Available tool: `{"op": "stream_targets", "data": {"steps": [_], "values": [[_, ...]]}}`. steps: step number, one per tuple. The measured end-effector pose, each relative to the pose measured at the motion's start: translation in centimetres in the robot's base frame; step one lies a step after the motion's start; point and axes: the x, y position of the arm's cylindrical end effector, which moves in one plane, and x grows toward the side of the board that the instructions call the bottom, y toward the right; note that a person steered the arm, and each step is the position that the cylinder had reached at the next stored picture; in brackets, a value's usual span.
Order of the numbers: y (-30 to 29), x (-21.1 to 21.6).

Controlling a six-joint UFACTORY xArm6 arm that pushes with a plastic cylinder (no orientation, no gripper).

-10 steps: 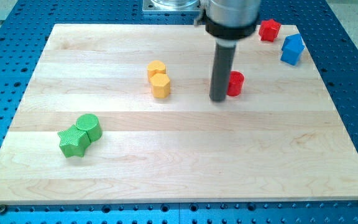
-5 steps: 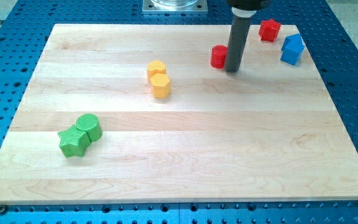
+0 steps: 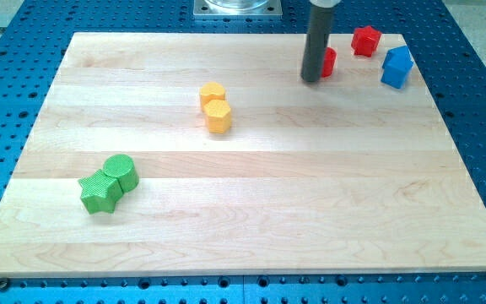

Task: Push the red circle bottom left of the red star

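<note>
My tip [image 3: 311, 80] looks to touch the red circle [image 3: 329, 61] from its left; no pincer here; red star [image 3: 364, 40] up-right.

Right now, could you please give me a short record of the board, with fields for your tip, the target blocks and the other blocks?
tip: my tip at the view's left of the red circle, partly hiding it
red star: up and right of the circle, apart
blue blocks: right of the circle
yellow blocks: two touching, mid-board
green blocks: star and cylinder touching, lower left
board: wooden
</note>
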Motion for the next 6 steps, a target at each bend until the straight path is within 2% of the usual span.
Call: {"op": "stream_targets", "data": {"steps": [2, 4, 6], "values": [[0.7, -0.7], [-0.3, -3.7], [4.6, -4.7]]}}
